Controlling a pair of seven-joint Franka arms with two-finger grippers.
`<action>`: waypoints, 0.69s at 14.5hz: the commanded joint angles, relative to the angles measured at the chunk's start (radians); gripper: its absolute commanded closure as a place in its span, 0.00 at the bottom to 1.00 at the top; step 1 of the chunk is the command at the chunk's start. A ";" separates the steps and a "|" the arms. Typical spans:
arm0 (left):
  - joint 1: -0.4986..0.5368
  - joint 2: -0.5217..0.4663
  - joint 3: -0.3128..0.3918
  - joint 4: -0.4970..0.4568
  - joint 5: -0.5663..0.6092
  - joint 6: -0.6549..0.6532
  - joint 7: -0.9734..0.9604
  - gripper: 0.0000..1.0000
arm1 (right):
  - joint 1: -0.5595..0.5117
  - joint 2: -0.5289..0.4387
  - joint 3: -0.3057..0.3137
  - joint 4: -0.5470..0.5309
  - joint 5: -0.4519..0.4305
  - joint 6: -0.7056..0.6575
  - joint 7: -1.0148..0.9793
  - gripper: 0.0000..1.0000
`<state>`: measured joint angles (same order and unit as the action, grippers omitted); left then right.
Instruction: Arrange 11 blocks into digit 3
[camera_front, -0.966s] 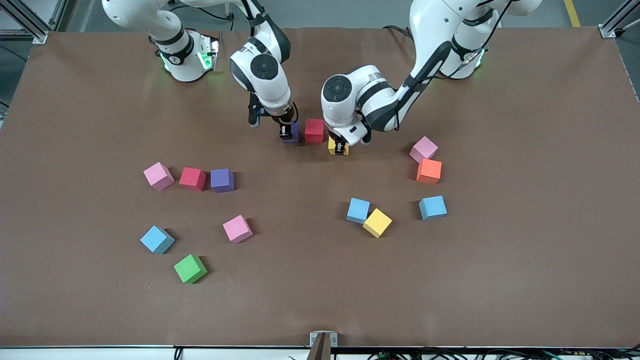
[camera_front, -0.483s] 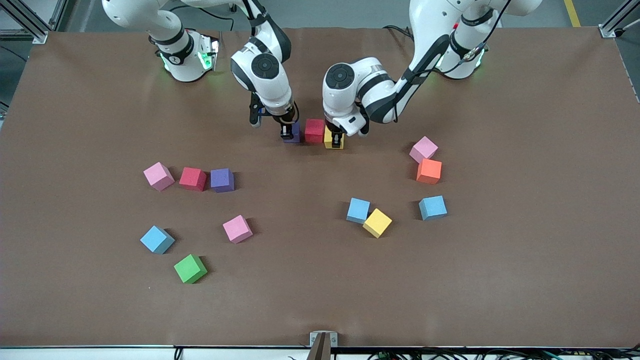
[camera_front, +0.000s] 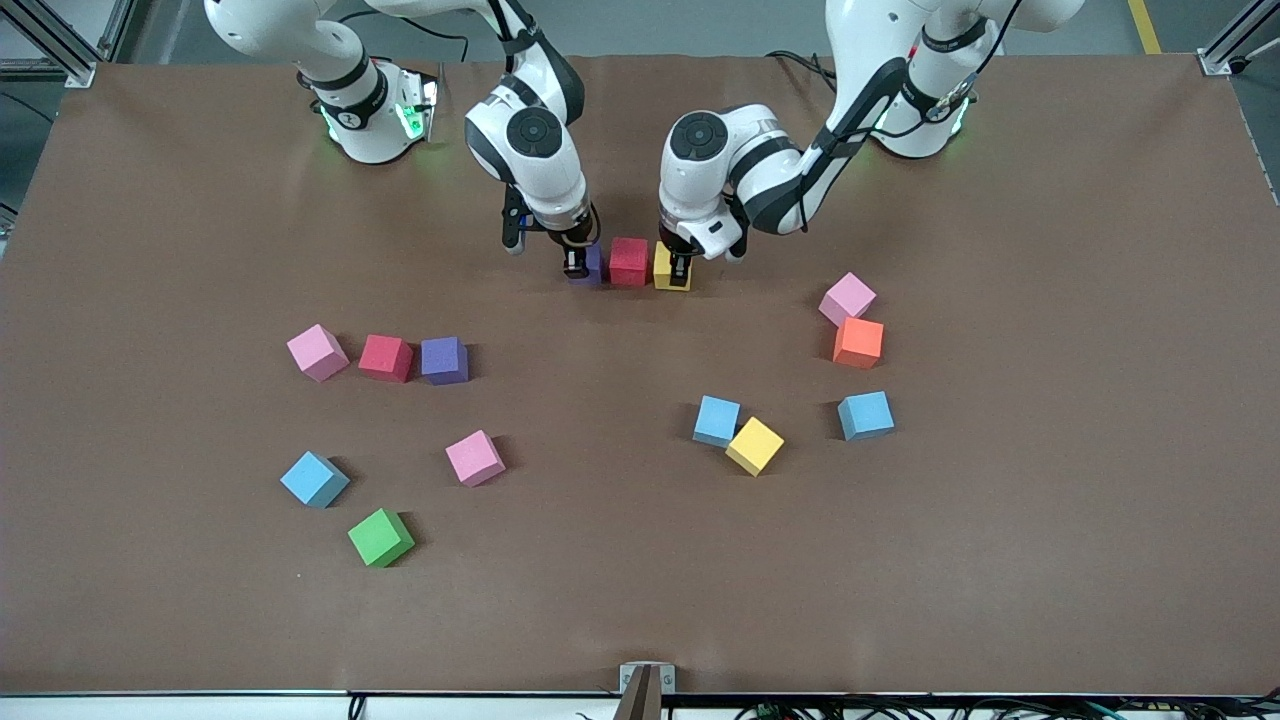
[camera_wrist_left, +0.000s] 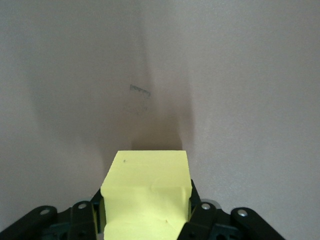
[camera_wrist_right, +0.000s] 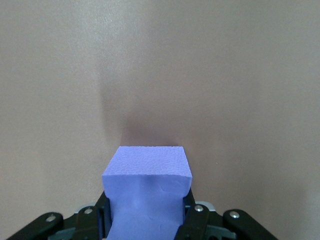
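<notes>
We're lining up the first bar of the 3, near the robot bases

We're pinching a purple foam cube (camera_front: 591, 264) in the right gripper (camera_front: 573, 268) and a yellow foam cube (camera_front: 665, 268) in the left gripper (camera_front: 680, 274), with the red foam cube (camera_front: 629, 261) between them.

front: high, across the table (camera_front: 640, 620), facing the robots' bases | left wrist: close, down on yellow block (camera_wrist_left: 146, 192) | right wrist: close, down on purple block (camera_wrist_right: 147, 187) | shared with front: both blocks
</notes>
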<state>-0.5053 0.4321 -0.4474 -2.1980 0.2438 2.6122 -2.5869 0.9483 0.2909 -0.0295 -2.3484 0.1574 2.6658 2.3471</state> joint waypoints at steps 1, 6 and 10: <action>0.001 -0.035 -0.007 -0.042 -0.009 0.045 -0.025 0.76 | 0.020 0.010 -0.007 0.003 0.017 0.016 0.018 1.00; -0.004 -0.021 -0.008 -0.048 -0.009 0.092 -0.027 0.76 | 0.024 0.020 -0.007 0.015 0.017 0.017 0.034 1.00; -0.012 -0.007 -0.008 -0.051 -0.011 0.115 -0.027 0.76 | 0.030 0.022 -0.007 0.015 0.017 0.019 0.035 1.00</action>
<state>-0.5118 0.4324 -0.4534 -2.2308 0.2438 2.6946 -2.5958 0.9544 0.2970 -0.0295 -2.3401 0.1574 2.6679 2.3633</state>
